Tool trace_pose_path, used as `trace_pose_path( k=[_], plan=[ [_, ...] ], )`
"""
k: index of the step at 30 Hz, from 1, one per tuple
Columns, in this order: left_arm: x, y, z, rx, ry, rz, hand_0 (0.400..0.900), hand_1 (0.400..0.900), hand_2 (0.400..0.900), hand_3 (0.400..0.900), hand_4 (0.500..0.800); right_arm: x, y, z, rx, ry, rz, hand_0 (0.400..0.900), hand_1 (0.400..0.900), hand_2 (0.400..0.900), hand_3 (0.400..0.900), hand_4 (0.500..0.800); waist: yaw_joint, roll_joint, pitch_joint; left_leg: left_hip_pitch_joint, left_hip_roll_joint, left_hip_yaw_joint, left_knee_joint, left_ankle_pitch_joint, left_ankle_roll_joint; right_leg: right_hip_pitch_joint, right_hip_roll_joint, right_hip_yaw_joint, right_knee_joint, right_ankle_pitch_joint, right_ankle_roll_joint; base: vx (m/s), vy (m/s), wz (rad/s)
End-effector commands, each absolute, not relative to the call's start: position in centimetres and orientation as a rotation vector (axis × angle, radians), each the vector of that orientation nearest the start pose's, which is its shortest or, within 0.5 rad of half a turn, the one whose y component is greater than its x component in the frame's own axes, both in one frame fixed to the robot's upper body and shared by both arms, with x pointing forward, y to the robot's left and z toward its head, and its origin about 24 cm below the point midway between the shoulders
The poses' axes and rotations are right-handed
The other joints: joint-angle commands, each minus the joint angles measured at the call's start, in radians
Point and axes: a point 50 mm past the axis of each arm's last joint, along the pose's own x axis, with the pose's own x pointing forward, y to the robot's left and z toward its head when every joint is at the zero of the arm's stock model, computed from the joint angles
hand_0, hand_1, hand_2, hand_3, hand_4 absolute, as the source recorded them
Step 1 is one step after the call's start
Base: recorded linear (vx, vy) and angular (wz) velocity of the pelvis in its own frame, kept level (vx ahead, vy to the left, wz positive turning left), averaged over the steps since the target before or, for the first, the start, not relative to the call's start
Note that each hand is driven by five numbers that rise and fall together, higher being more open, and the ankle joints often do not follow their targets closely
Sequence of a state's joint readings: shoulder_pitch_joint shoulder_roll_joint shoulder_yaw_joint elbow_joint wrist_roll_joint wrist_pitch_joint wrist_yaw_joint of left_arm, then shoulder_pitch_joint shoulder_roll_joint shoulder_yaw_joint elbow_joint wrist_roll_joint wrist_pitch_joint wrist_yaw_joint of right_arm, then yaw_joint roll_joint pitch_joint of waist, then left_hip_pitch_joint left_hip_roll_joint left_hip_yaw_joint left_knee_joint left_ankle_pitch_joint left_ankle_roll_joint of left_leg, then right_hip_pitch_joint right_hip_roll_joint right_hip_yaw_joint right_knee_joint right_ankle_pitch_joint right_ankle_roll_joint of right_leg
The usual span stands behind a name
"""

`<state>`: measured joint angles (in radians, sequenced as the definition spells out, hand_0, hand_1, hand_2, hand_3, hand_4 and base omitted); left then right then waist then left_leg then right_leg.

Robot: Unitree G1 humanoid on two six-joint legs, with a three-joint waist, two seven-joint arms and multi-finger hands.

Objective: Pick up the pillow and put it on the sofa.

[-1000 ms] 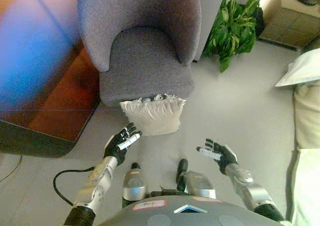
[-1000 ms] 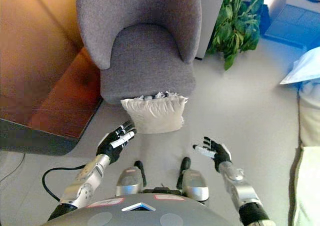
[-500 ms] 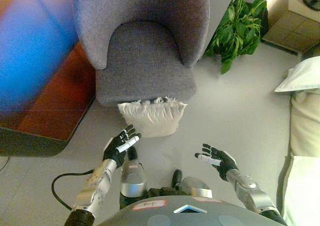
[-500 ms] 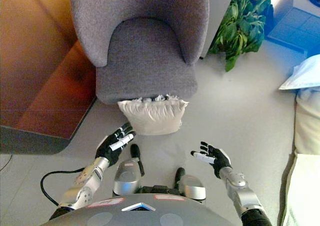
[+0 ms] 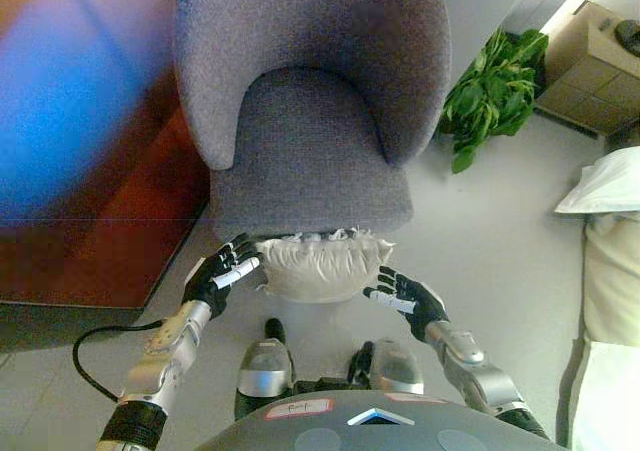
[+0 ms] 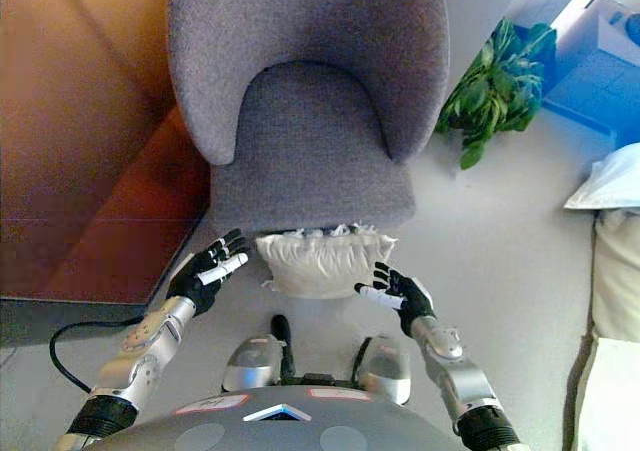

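A cream pillow (image 5: 322, 266) with a frilled top edge leans on the floor against the front of a grey armchair (image 5: 310, 141). My left hand (image 5: 218, 272) is open just left of the pillow, fingers spread, close to its left corner. To the pillow's lower right, my right hand (image 5: 404, 295) is open too, its fingers near the right corner. Neither hand holds the pillow.
A green potted plant (image 5: 494, 96) stands right of the chair. A dark wooden table (image 5: 95, 231) runs along the left. At the right edge lie a white cushion (image 5: 605, 184) and a cream seat (image 5: 612, 271). A beige cabinet (image 5: 590, 56) sits at the top right.
The camera has moved closer to the chair. Both hands have come forward and inward, and now flank the pillow's two lower corners.
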<state>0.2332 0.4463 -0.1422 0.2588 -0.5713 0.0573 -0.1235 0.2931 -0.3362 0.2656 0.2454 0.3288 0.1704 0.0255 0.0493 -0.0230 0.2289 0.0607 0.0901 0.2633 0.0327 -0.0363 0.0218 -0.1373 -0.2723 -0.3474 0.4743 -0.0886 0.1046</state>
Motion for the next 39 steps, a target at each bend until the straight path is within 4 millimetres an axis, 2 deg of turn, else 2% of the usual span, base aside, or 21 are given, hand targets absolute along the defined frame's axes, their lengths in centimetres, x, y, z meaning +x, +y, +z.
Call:
trace_pose_path(
  k=[1, 2, 3, 4, 5, 9, 12, 18, 21, 23, 27, 31, 37, 38, 39],
  plan=[
    [17.8, 22.2, -3.4, -0.113, 0.458, -0.175, 0.9, 0.9, 0.9, 0.9, 0.8, 13.8, -20.0, -7.9, -0.011, 0.703, 0.057, 0.9, 0.9, 0.9, 0.9, 0.8, -0.026, -0.022, -0.031, -0.017, -0.042, -0.052, 0.031, -0.043, -0.017, 0.014, -0.067, 0.05, -0.227, 0.243, 0.09, 0.3, -0.286, 0.56],
    [17.6, 22.0, -3.5, -0.118, 0.465, -0.179, 0.9, 0.9, 0.9, 0.9, 0.8, 13.6, -20.2, -7.9, -0.011, 0.709, 0.054, 0.9, 0.9, 0.9, 0.9, 0.8, -0.038, -0.035, -0.034, -0.007, -0.041, -0.058, 0.033, -0.06, -0.03, 0.01, -0.103, 0.076, -0.315, 0.312, 0.117, 0.26, -0.236, 0.38],
    [17.4, 22.0, -3.5, -0.117, 0.467, -0.178, 0.9, 0.9, 0.9, 0.9, 0.8, 13.5, -20.2, -7.8, -0.013, 0.712, 0.063, 0.9, 0.9, 0.9, 0.9, 0.8, -0.047, -0.04, -0.035, 0.004, -0.036, -0.062, 0.03, -0.069, -0.034, 0.006, -0.116, 0.091, -0.335, 0.354, 0.131, 0.22, -0.213, 0.26],
    [17.2, 22.1, -3.5, -0.117, 0.466, -0.177, 0.9, 0.9, 0.9, 0.9, 0.8, 13.5, -20.2, -7.8, -0.017, 0.714, 0.073, 0.9, 0.9, 0.9, 0.9, 0.8, -0.048, -0.038, -0.032, 0.015, -0.031, -0.062, 0.029, -0.076, -0.036, 0.007, -0.118, 0.098, -0.336, 0.364, 0.136, 0.19, -0.166, 0.18],
    [17.1, 22.0, -3.6, -0.113, 0.466, -0.186, 0.9, 0.9, 0.9, 0.9, 0.8, 13.3, -20.3, -7.8, -0.024, 0.72, 0.092, 0.9, 0.9, 0.9, 0.9, 0.8, -0.05, -0.042, -0.041, 0.02, -0.019, -0.062, 0.025, -0.074, -0.041, 0.023, -0.115, 0.08, -0.379, 0.333, 0.136, 0.2, -0.149, 0.21],
    [16.8, 21.4, -3.8, -0.112, 0.474, -0.211, 0.9, 0.9, 0.9, 0.9, 0.8, 13.2, -20.7, -7.8, -0.077, 0.735, 0.106, 0.9, 0.9, 0.9, 0.9, 0.8, -0.052, -0.044, -0.059, 0.047, 0.008, -0.06, 0.017, -0.07, -0.055, 0.06, -0.097, 0.048, -0.423, 0.298, 0.133, 0.21, -0.13, 0.26],
    [16.7, 21.4, -3.6, -0.114, 0.473, -0.234, 0.9, 0.9, 0.9, 0.9, 0.8, 13.8, -21.5, -7.1, -0.233, 0.685, 0.14, 0.9, 0.9, 0.9, 0.9, 0.8, -0.051, -0.043, -0.061, 0.049, 0.028, -0.053, 0.024, -0.069, -0.062, 0.072, -0.087, 0.029, -0.416, 0.266, 0.129, 0.14, -0.089, 0.25],
    [17.5, 22.2, -3.1, -0.139, 0.454, -0.226, 0.9, 0.9, 0.9, 0.9, 0.8, 17.3, -23.0, -4.2, -0.734, 0.468, 0.209, 0.9, 0.9, 0.9, 0.9, 0.8, -0.047, -0.037, -0.021, 0.02, 0.06, -0.071, 0.073, -0.081, -0.07, -0.005, -0.1, 0.032, -0.328, 0.247, 0.127, 0.03, -0.068, 0.27],
    [18.4, 22.3, -2.7, -0.16, 0.422, -0.223, 0.9, 0.9, 0.9, 0.9, 0.8, 19.5, -23.1, -2.8, -0.854, 0.375, 0.199, 0.9, 0.9, 0.9, 0.9, 0.8, -0.039, -0.033, 0.016, -0.02, 0.072, -0.098, 0.112, -0.093, -0.07, -0.075, -0.127, 0.044, -0.265, 0.247, 0.127, -0.08, -0.062, 0.33],
    [19.5, 22.4, -2.1, -0.187, 0.373, -0.213, 0.9, 0.9, 0.9, 0.9, 0.8, 21.4, -23.0, -1.6, -0.906, 0.307, 0.188, 0.9, 0.9, 0.9, 0.9, 0.8, -0.027, -0.022, 0.065, -0.08, 0.086, -0.123, 0.164, -0.106, -0.069, -0.15, -0.151, 0.059, -0.195, 0.237, 0.124, -0.25, -0.041, 0.33],
    [21.6, 22.2, -0.6, -0.279, 0.262, -0.178, 0.9, 0.9, 0.9, 0.9, 0.8, 24.8, -22.8, 0.7, -0.958, 0.189, 0.133, 0.9, 0.9, 0.9, 0.9, 0.8, -0.008, -0.001, 0.161, -0.242, 0.089, -0.16, 0.293, -0.122, -0.065, -0.284, -0.187, 0.083, -0.086, 0.201, 0.108, -0.3, -0.013, 0.34],
    [22.2, 22.5, 0.0, -0.348, 0.192, -0.11, 0.9, 0.9, 0.9, 0.9, 0.8, 26.4, -22.8, 2.8, -0.974, 0.111, 0.084, 0.9, 0.9, 0.9, 0.9, 0.8, 0.002, 0.02, 0.216, -0.381, 0.09, -0.171, 0.401, -0.133, -0.064, -0.385, -0.199, 0.099, 0.01, 0.157, 0.09, -0.19, 0.033, 0.21],
    [23.3, 22.2, 1.9, -0.395, 0.071, -0.114, 0.9, 0.9, 0.9, 0.9, 0.8, 28.7, -23.5, 6.6, -1.0, -0.028, -0.007, 0.9, 0.9, 0.9, 0.9, 0.8, 0.011, 0.043, 0.285, -0.611, 0.116, -0.145, 0.538, -0.141, -0.072, -0.545, -0.198, 0.122, 0.14, 0.087, 0.075, -0.17, 0.038, 0.11],
    [23.5, 22.0, 2.3, -0.404, 0.051, -0.13, 0.9, 0.9, 0.9, 0.9, 0.8, 29.0, -23.6, 7.3, -1.01, -0.051, -0.021, 0.9, 0.9, 0.9, 0.9, 0.8, 0.012, 0.051, 0.29, -0.645, 0.126, -0.146, 0.58, -0.176, -0.081, -0.572, -0.198, 0.131, 0.187, 0.047, 0.084, -0.07, 0.061, 0.07],
    [23.7, 21.8, 2.6, -0.405, 0.036, -0.141, 0.9, 0.9, 0.9, 0.9, 0.8, 29.2, -23.7, 7.7, -1.015, -0.068, -0.032, 0.9, 0.9, 0.9, 0.9, 0.8, 0.012, 0.054, 0.291, -0.675, 0.129, -0.141, 0.605, -0.183, -0.082, -0.596, -0.199, 0.132, 0.208, 0.039, 0.081, -0.14, 0.067, 0.08]
  ],
)
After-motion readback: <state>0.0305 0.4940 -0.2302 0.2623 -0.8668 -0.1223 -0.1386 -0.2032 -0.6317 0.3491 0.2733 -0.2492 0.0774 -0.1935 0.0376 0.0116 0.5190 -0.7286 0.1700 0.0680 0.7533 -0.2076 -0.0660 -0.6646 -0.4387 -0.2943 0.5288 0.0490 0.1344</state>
